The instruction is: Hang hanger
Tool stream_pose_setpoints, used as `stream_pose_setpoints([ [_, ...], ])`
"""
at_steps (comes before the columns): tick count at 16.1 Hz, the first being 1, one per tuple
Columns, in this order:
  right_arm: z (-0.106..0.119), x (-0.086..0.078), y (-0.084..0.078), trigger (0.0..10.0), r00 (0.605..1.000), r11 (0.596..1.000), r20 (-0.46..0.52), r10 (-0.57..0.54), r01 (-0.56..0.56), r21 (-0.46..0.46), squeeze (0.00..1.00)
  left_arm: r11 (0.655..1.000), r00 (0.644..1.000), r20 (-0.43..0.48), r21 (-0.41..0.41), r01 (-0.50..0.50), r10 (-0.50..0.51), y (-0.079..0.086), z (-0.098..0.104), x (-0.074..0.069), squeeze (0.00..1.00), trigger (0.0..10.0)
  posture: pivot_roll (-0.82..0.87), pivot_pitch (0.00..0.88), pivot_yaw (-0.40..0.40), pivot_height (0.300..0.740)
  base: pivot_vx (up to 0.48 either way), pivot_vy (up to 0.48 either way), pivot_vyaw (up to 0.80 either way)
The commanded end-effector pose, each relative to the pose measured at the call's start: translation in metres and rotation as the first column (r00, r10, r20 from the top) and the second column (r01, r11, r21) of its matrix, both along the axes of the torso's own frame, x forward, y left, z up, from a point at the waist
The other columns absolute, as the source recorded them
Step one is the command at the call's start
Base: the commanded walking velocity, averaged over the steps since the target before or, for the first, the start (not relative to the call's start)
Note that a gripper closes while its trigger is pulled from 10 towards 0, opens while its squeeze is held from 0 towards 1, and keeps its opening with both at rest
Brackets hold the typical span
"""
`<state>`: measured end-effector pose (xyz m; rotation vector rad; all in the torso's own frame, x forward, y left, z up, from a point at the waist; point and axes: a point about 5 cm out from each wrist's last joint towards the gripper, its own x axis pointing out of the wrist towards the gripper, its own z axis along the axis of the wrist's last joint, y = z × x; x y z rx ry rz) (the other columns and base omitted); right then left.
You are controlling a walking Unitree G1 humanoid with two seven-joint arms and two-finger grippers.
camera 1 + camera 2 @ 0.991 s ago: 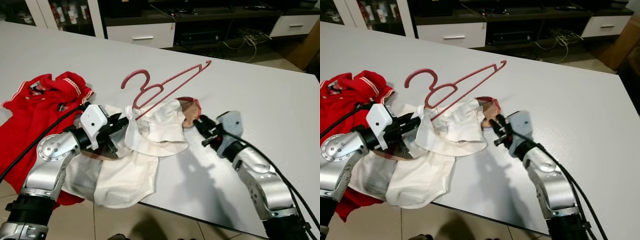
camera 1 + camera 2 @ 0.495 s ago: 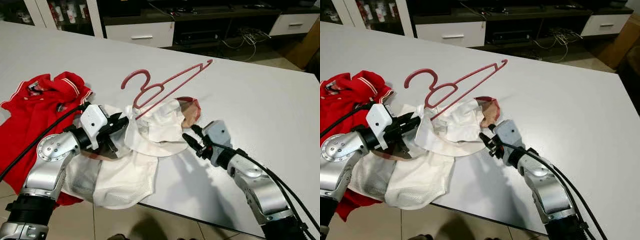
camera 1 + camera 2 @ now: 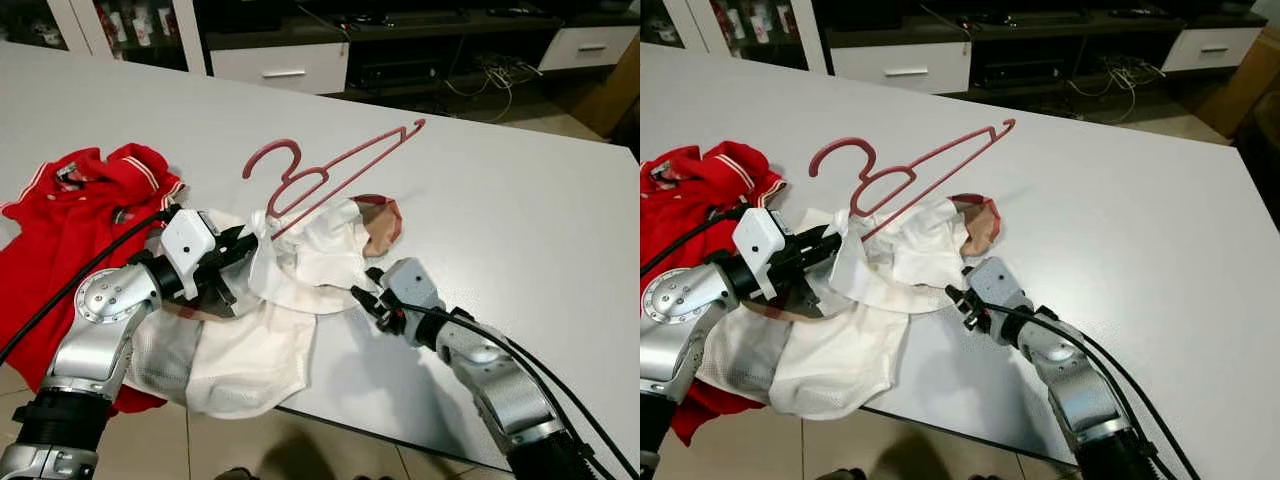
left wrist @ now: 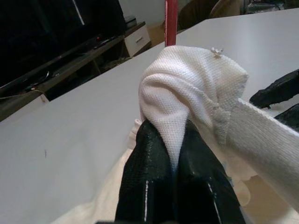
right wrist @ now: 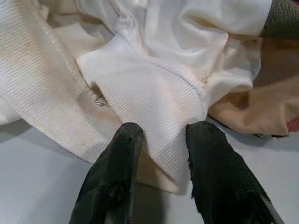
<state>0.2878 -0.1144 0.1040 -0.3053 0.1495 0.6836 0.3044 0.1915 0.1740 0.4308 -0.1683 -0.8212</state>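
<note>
One white tabletop, dark TV cabinet at 12 o'clock, one pink hanger, two garments, white shirt pinched by left tool, red shirt at 9 o'clock, right tool fingers parted at shirt hem.

Right gripper now lower and nearer the white garment than a second ago, fingers apart, tips straddling the garment's edge, formerly beside its tan collar.

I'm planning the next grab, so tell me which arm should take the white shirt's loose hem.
Right. The right gripper is open with the white shirt hem lying between its fingers on the table. The left gripper is already shut on a fold of that shirt beside the hanger.
</note>
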Motion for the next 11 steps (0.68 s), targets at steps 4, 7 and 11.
stream_pose_setpoints([
  [4, 0.019, -0.004, -0.004, 10.0, 0.998, 0.997, 0.050, 0.032, -0.035, 0.065, 0.00, 1.000, 1.000, 0.010, 0.012, 0.007, -0.007, 0.000, 0.002, 0.000, 0.00, 0.0, 0.07, 0.132, -0.024, 0.740, 0.000, 0.000, 0.00],
  [7, 0.014, -0.015, 0.010, 10.0, 0.992, 0.989, 0.032, 0.126, -0.128, 0.068, 0.00, 1.000, 1.000, 0.013, 0.010, 0.012, -0.012, -0.002, 0.003, 0.002, 0.00, 0.0, 0.07, 0.129, -0.022, 0.740, 0.000, 0.000, 0.00],
  [11, 0.008, -0.013, 0.016, 10.0, 0.993, 0.993, 0.034, 0.115, -0.116, 0.029, 0.00, 1.000, 1.000, 0.015, 0.011, 0.016, -0.016, -0.002, 0.004, 0.002, 0.00, 0.0, 0.07, 0.130, -0.019, 0.740, 0.000, 0.000, 0.00],
])
